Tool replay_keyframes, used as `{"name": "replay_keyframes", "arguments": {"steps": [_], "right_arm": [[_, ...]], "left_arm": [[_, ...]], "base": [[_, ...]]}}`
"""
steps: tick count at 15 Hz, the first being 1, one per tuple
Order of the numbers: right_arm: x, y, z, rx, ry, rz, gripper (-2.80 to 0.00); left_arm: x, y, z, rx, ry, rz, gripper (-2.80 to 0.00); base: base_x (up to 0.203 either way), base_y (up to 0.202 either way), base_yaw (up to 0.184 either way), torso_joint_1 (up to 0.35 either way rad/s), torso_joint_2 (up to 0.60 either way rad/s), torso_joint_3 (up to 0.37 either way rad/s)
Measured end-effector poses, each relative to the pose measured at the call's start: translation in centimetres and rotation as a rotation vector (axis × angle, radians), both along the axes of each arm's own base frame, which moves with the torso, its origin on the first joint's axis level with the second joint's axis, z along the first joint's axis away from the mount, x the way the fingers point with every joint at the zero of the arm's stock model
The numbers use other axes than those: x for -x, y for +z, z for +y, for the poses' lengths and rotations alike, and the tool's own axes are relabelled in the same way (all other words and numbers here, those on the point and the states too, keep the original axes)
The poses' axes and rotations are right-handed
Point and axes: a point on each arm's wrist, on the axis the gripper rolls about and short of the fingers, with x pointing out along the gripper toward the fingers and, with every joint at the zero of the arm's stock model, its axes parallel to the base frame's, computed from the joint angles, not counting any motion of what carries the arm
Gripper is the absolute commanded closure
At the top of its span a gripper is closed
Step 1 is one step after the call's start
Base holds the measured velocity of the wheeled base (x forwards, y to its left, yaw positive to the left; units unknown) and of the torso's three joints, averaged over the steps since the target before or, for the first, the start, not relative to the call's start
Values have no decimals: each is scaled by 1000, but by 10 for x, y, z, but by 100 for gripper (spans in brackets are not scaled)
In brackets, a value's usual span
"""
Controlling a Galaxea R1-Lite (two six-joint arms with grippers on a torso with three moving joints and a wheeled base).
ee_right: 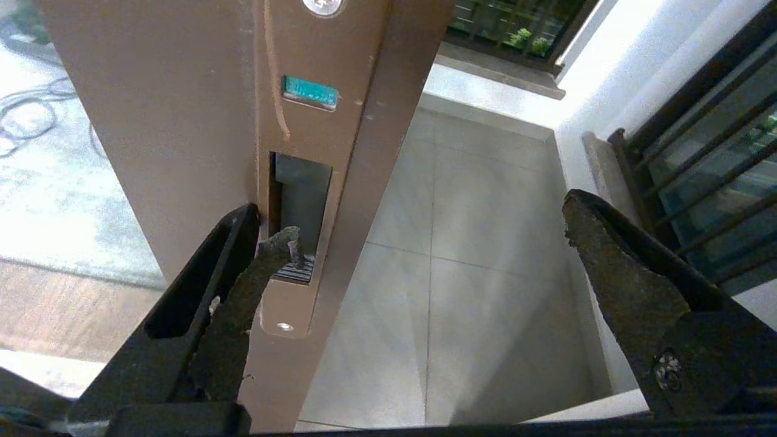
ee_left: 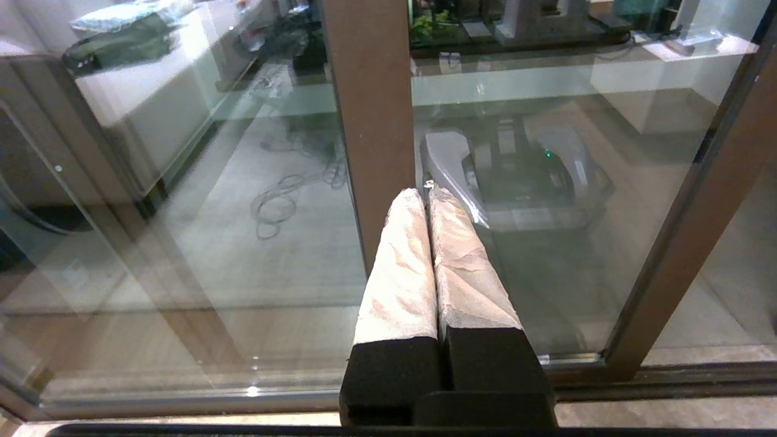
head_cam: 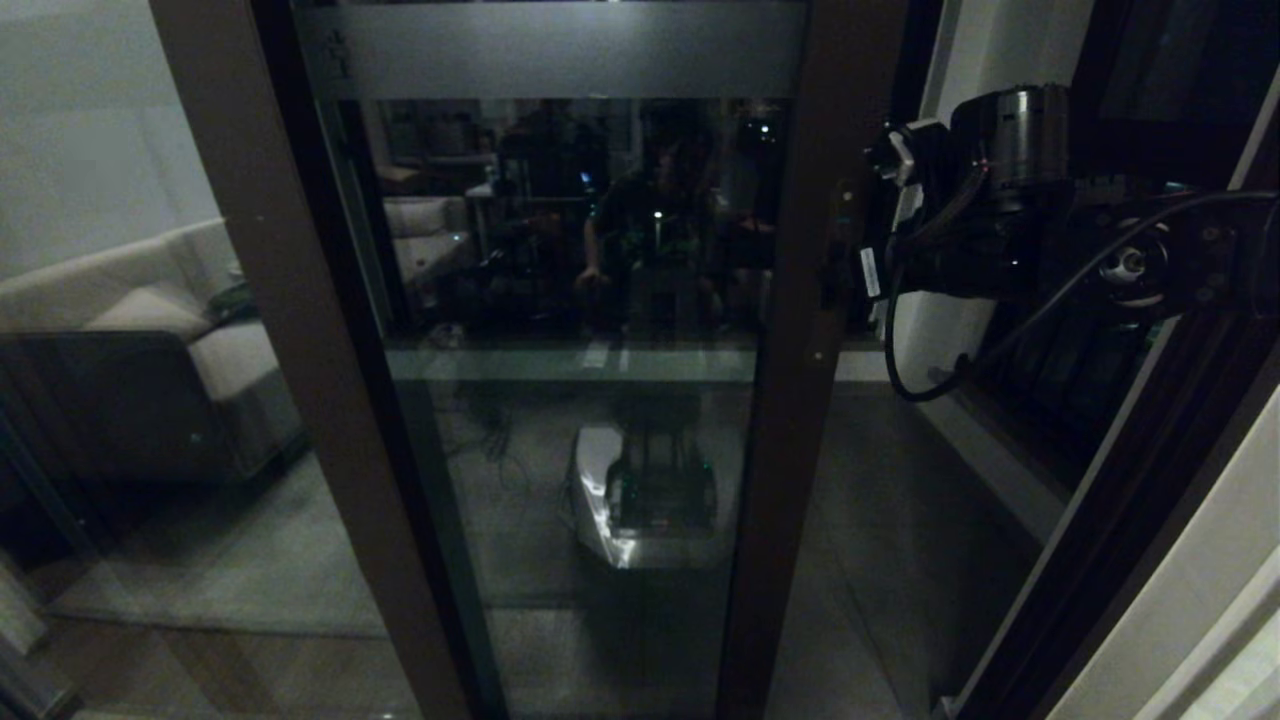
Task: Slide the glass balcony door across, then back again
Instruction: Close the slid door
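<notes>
The glass balcony door (head_cam: 800,330) fills the middle of the head view, with a dark brown frame and a frosted strip across the top. My right gripper (ee_right: 431,218) is open wide at the door's right stile. One of its fingertips (ee_right: 282,243) sits in the slim dark recessed handle (ee_right: 300,200); the other finger (ee_right: 613,273) hangs free over the balcony tiles. In the head view the right arm (head_cam: 1000,200) reaches that stile from the right. My left gripper (ee_left: 426,193) is shut on nothing, its white-wrapped fingers pointing low at the glass beside a brown stile (ee_left: 370,121).
Right of the door's stile, grey balcony floor tiles (ee_right: 473,255) show through a gap. A black-barred window (ee_right: 704,145) and a white wall (head_cam: 1000,40) stand on the right. A sofa (head_cam: 150,340) lies behind the glass at left. The bottom track (ee_left: 668,379) runs along the floor.
</notes>
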Motion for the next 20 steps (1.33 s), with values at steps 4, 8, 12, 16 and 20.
{"name": "replay_keyframes", "arguments": {"steps": [4, 8, 12, 16, 20], "right_arm": [[1, 0, -8, 4, -18, 4, -280], [0, 0, -13, 8, -35, 9, -280], [-1, 0, -19, 11, -48, 12, -280], [-2, -1, -29, 24, -64, 15, -280], [-3, -1, -33, 24, -75, 15, -280]], "left_arm": [[0, 0, 0, 0, 0, 0, 0], [0, 0, 0, 0, 0, 0, 0], [0, 0, 0, 0, 0, 0, 0], [0, 0, 0, 0, 0, 1, 0], [0, 0, 0, 0, 0, 1, 0]], "base": [[0, 0, 0, 0, 0, 0], [0, 0, 0, 0, 0, 0], [0, 0, 0, 0, 0, 0], [0, 0, 0, 0, 0, 0], [0, 0, 0, 0, 0, 0]]}}
